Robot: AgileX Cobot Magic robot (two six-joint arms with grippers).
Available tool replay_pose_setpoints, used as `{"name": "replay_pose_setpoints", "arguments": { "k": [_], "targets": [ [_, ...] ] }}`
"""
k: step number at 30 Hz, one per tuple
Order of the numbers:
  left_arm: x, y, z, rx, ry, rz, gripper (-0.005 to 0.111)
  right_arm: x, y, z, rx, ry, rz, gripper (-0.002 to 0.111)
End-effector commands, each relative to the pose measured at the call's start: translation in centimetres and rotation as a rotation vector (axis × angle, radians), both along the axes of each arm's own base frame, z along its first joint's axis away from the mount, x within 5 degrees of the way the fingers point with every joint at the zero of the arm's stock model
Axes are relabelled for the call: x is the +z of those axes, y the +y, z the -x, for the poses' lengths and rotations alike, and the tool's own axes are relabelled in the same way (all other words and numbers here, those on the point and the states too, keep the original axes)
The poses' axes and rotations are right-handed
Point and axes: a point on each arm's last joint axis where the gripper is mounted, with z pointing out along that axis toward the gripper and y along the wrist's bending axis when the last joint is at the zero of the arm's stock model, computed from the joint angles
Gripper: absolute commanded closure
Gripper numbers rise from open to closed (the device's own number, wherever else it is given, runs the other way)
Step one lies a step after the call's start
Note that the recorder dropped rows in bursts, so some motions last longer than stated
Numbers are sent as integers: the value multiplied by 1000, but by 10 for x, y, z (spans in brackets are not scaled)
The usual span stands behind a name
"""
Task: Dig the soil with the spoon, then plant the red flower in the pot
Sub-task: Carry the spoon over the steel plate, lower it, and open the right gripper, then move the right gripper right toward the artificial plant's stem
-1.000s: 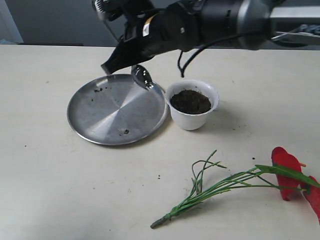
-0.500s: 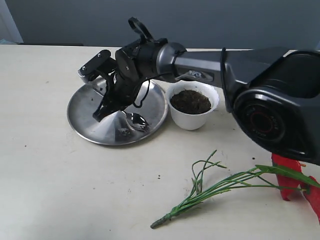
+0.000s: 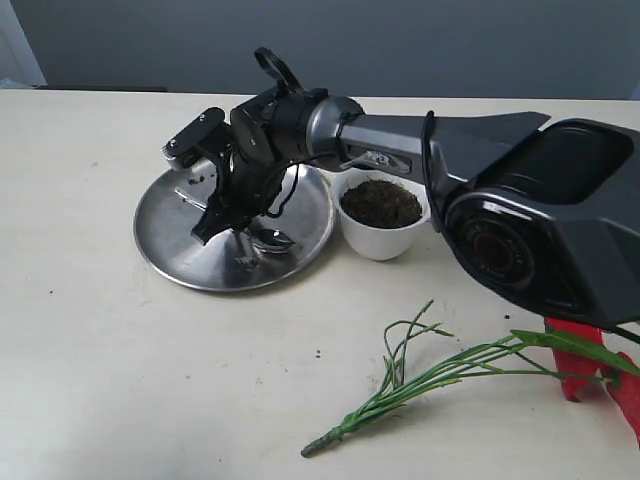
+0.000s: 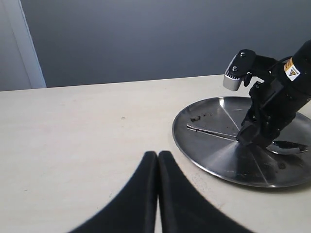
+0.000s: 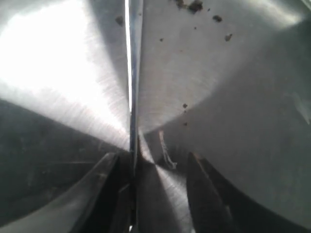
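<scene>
- Exterior view: right gripper (image 3: 215,215) reaches across from the right of the frame, tips down on the steel plate (image 3: 170,250) at left of centre; spoon (image 3: 268,237) lies on the plate, its bowl showing just right of the gripper
- Same view: pot (image 3: 383,240) stands touching the plate's right rim, filled with soil (image 3: 380,203); red flower (image 3: 575,345) lies at lower right, blooms partly behind the arm housing, green stems trailing toward lower centre
- Left wrist view: left gripper (image 4: 158,184) at bottom centre, fingers pressed together with nothing between them, over bare table (image 4: 87,126); plate and spoon handle at right; pot and flower out of this frame
- Right wrist view: close on the plate surface; the thin spoon handle runs down the frame and ends between the two dark fingers (image 5: 201,194); jaws slightly parted, the handle close by one finger; grip on it cannot be judged; soil crumbs at top
</scene>
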Motion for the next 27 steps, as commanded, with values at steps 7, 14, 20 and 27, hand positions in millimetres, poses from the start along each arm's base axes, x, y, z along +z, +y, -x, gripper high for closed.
{"name": "replay_pose_setpoints", "arguments": {
  "k": [7,14,20,27],
  "targets": [
    [2,0,0,-2,-9,5,106,158,-21,31,-203,118,-243,74],
    [2,0,0,-2,-9,5,106,181,-63,85,-96,258,-126,75],
    [2,0,0,-2,-9,5,106,193,-130,142,-164,245,-290,103],
    [2,0,0,-2,-9,5,106,194,-223,208,-390,207,-671,109]
  ]
}}
